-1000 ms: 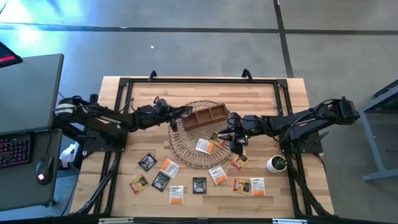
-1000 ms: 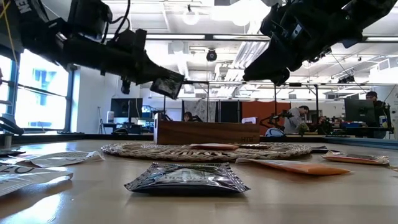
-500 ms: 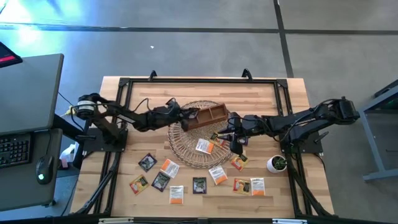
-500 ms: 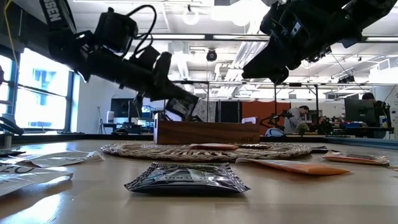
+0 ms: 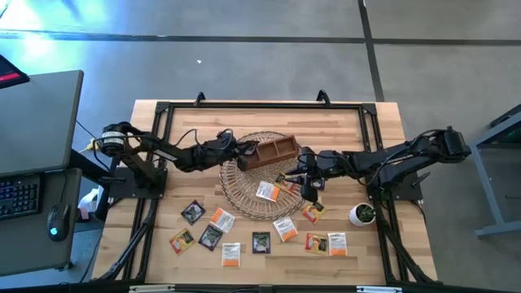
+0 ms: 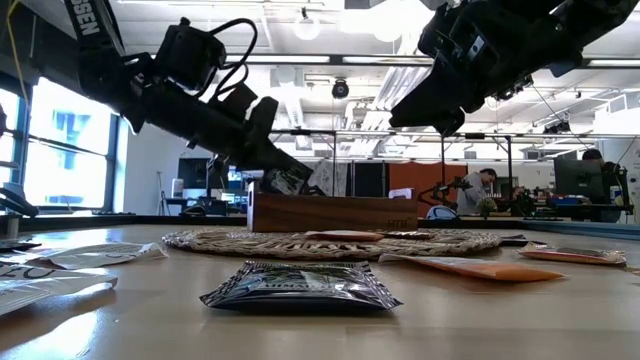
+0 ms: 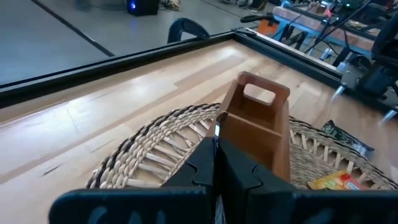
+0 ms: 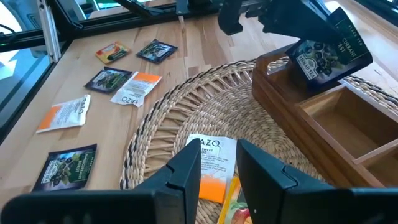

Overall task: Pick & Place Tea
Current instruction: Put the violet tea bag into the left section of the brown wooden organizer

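Observation:
My left gripper (image 5: 244,150) reaches from the table's left to the left end of the brown wooden tray (image 5: 273,150), which stands on the round wicker basket (image 5: 244,199). It is shut on a black tea sachet (image 8: 329,50). My right gripper (image 8: 219,165) is open and hovers over the basket's right half, above a white-and-orange sachet (image 8: 208,155) lying flat on the weave. Several more sachets lie flat on the table near the front edge, among them a black one (image 5: 260,242) and an orange one (image 5: 231,254). The tray compartments (image 8: 336,118) that show are bare wood. My left gripper pinches the black sachet between its two fingers by the upper edge (image 8: 308,40), coming slanted down from the table's left. The sachet hangs tilted below the fingers (image 6: 290,180), its lower edge at the rim of the tray's left end compartment. Whether it touches the wood, I cannot tell.
A small white pot with a green plant (image 5: 362,214) stands near the right arm's base. A black frame rail (image 5: 260,106) runs along the far edge. In the low view a black sachet (image 6: 300,285) lies close to the camera. People sit in the room behind (image 6: 485,190).
My left gripper has moved down at the tray's left end, carrying the black sachet with it. The sachet now hangs at the tray's rim.

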You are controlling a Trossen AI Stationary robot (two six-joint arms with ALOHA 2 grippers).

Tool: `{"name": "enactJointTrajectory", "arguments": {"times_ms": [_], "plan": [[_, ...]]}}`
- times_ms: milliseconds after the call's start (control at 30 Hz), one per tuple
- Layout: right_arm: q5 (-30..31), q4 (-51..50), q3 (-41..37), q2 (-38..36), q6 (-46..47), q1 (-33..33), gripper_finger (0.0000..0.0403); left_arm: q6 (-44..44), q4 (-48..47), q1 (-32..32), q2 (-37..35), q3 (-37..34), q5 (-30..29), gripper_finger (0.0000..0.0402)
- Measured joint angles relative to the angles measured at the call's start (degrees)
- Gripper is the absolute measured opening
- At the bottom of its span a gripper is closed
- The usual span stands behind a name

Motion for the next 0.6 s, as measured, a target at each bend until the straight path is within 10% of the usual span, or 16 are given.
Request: {"name": "enactJointTrajectory", "arguments": {"times_ms": [600], "plan": [[0.0, 0.0, 0.0, 0.0, 0.0, 0.0, 0.0099, 0.0, 0.0, 0.0, 0.0, 0.0, -1.9, 0.0113]]}}
